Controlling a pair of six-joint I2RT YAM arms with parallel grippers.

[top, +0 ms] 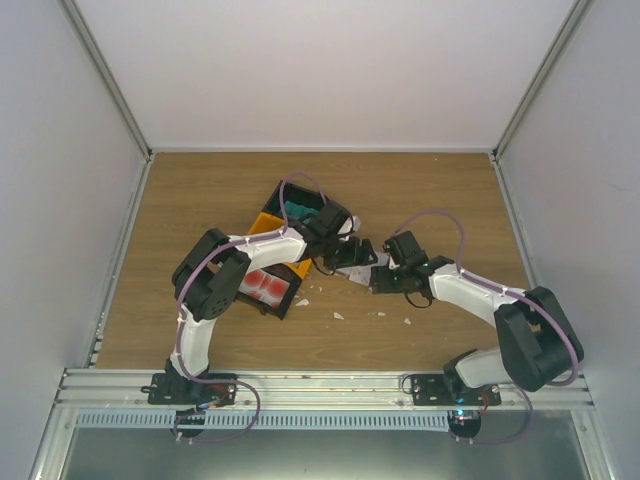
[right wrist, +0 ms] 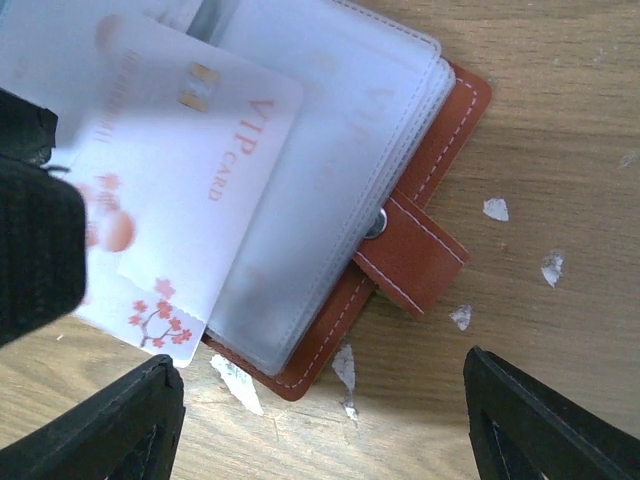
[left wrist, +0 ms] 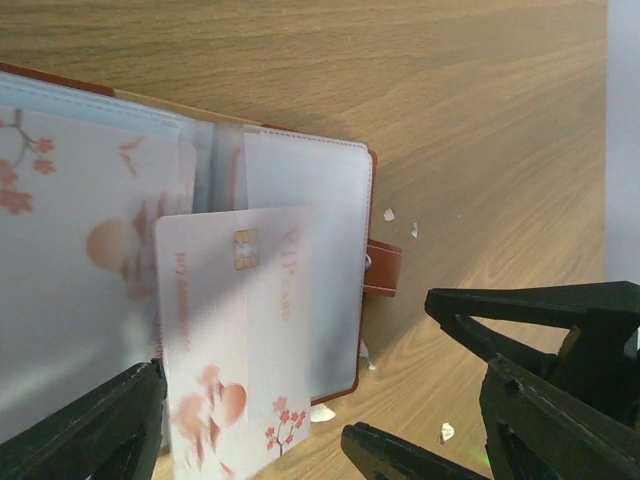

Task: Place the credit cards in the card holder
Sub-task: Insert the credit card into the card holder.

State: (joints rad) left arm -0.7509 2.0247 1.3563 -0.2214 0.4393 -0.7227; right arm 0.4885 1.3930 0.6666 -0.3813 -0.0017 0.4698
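With both sets of fingers spread wide and nothing held between them, my left gripper (left wrist: 320, 410) and right gripper (right wrist: 320, 400) hang nose to nose just above the card holder (right wrist: 330, 200). It lies open on the wooden table (top: 450, 200), in the middle between my two arms, brown cover down and its snap strap (right wrist: 415, 250) sticking out to one side. A pale credit card (right wrist: 190, 170), with pink blossoms, a gold chip and the words VIP CARD, rests among the clear sleeves. One blossom corner pokes out past the cover's edge. I cannot tell how far it sits inside a pocket. One of my left fingers (left wrist: 90, 430) is right beside the card's edge. Small white flecks (right wrist: 495, 208) dot the wood around the holder.

Off to my left, under that arm, a black bin (top: 290, 300) holds red-and-white cards (top: 265, 285). Behind it is a yellow bin (top: 268, 224), and farther back another black one with something teal and lumpy.
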